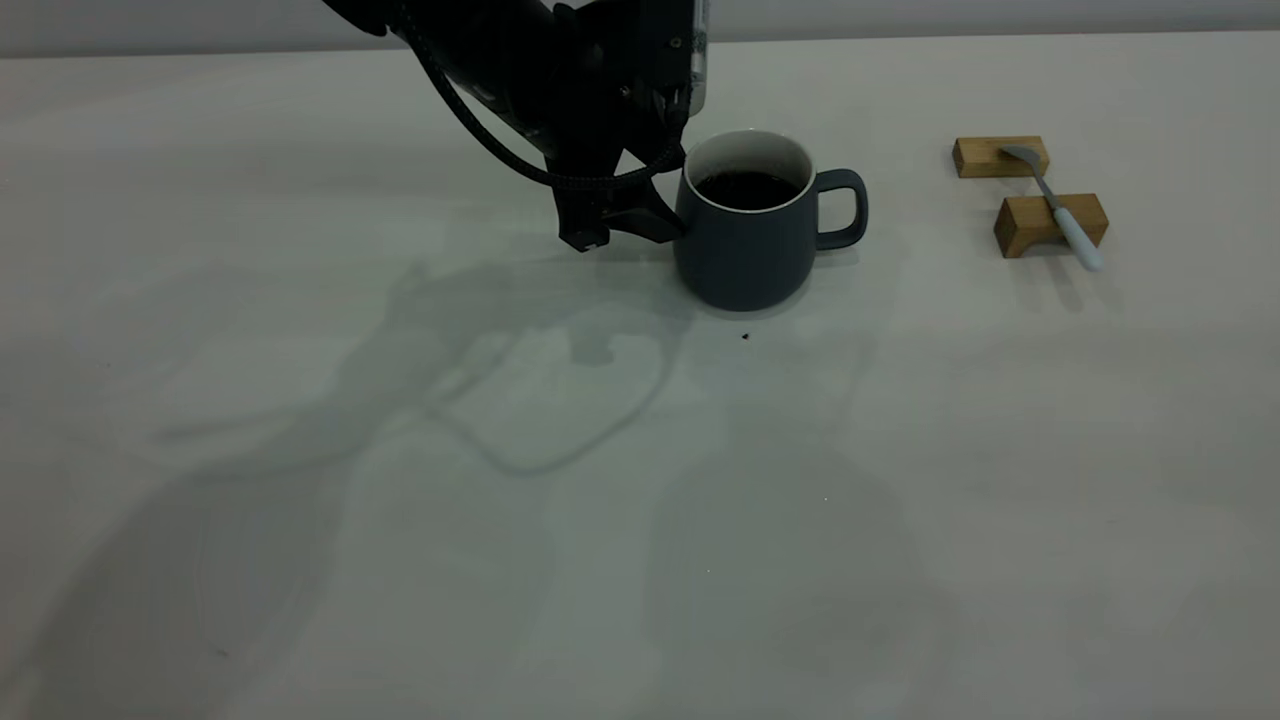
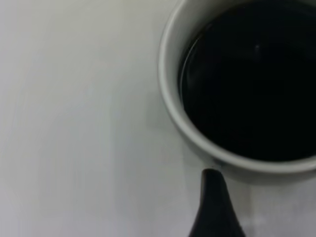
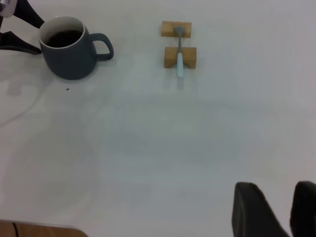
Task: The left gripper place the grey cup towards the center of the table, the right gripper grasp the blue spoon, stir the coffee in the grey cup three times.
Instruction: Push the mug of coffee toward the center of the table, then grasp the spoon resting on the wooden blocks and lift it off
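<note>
While the left tool stands spread open beside the upright cup on the surface, its wrist view shows coffee near one fingertip, and the right wrist view shows the spoon across two blocks, the right tool narrowly parted, empty.

spoon on blocks, right of cup

exterior: facing table, level-high | left wrist: close above grey cup | right wrist: far, sharing it
</note>
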Robot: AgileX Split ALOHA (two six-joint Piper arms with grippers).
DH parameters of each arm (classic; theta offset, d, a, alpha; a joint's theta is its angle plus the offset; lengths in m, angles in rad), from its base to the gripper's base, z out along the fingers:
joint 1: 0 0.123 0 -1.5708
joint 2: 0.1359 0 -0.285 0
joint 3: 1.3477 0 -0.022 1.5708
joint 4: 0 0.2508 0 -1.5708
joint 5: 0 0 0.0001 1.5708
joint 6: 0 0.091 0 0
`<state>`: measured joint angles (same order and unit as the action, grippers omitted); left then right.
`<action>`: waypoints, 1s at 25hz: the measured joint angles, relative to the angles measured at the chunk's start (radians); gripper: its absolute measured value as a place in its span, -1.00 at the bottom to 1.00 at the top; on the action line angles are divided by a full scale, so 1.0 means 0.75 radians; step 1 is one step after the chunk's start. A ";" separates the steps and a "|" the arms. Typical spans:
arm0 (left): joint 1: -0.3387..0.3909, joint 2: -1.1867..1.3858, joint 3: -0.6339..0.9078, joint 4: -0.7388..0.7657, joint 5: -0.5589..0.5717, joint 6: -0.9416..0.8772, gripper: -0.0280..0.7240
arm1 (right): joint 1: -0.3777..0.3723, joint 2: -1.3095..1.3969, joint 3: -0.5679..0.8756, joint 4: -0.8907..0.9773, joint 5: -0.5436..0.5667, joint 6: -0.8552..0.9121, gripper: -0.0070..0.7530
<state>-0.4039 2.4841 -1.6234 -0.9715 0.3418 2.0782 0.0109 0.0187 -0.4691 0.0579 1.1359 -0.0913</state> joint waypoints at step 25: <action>0.144 -1.313 0.105 1.070 1.102 -2.447 0.63 | 0.000 0.000 0.000 0.001 0.000 0.000 -0.36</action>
<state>-0.2956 1.4992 -1.5447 -0.1691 1.1681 0.2432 0.0109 0.0187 -0.4691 0.0586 1.1359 -0.0913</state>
